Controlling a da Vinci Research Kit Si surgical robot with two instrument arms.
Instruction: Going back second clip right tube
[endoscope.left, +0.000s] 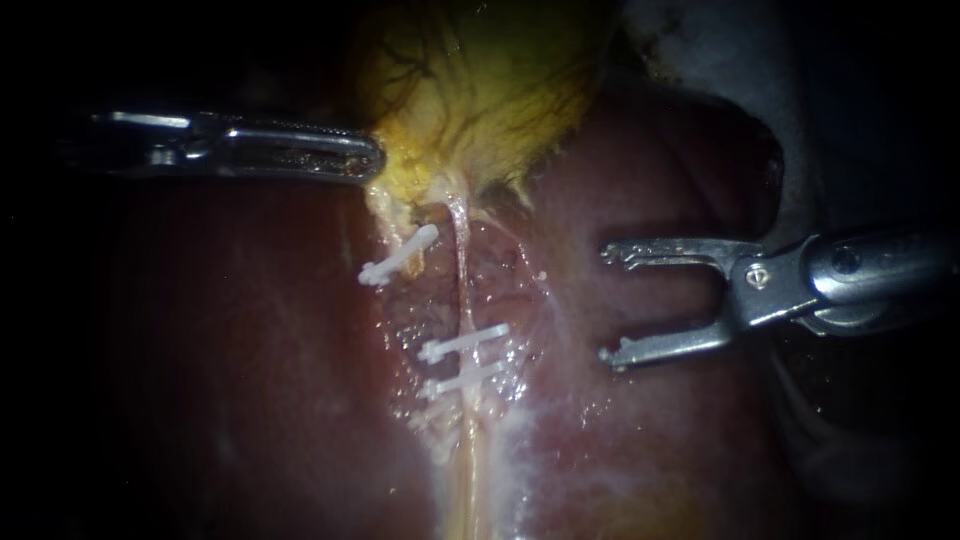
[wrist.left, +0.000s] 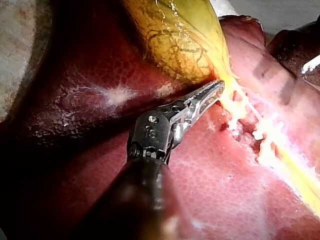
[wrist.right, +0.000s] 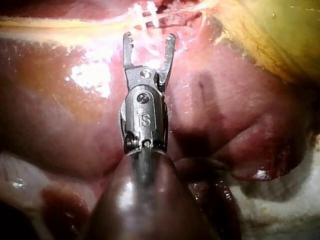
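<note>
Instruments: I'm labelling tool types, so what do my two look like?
Left instrument: bright silver metal, long narrow jaws with a slot and fine teeth, on a dark shaft. Right instrument: duller grey metal, a wide fork of two slim jaws with small hooked tips, round pivot screw, stamped markings on the wrist, dark shaft.

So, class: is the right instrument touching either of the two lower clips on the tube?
Apart. In the endoscope view, the right instrument has its jaws open and stands clear of the two lower clips, with bare liver showing between them.
</note>
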